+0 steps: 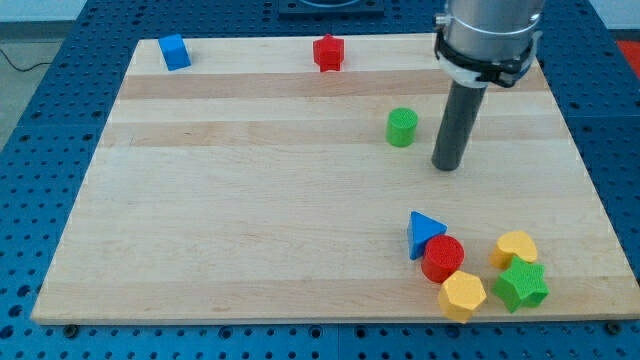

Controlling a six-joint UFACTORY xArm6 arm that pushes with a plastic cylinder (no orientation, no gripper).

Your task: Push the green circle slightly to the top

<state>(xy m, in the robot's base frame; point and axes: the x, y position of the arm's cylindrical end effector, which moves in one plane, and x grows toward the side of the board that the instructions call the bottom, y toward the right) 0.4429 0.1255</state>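
The green circle (402, 127) is a short green cylinder standing on the wooden board (250, 200), right of centre in the upper half. My tip (447, 167) rests on the board a short way to the right of the green circle and a little below it, not touching it. The dark rod rises from the tip to the silver arm mount at the view's top right.
A blue cube (175, 52) sits at the top left and a red block (328, 52) at the top centre. A cluster lies at the bottom right: blue triangle (424, 232), red circle (443, 259), yellow hexagon (462, 295), yellow block (515, 248), green star (521, 287).
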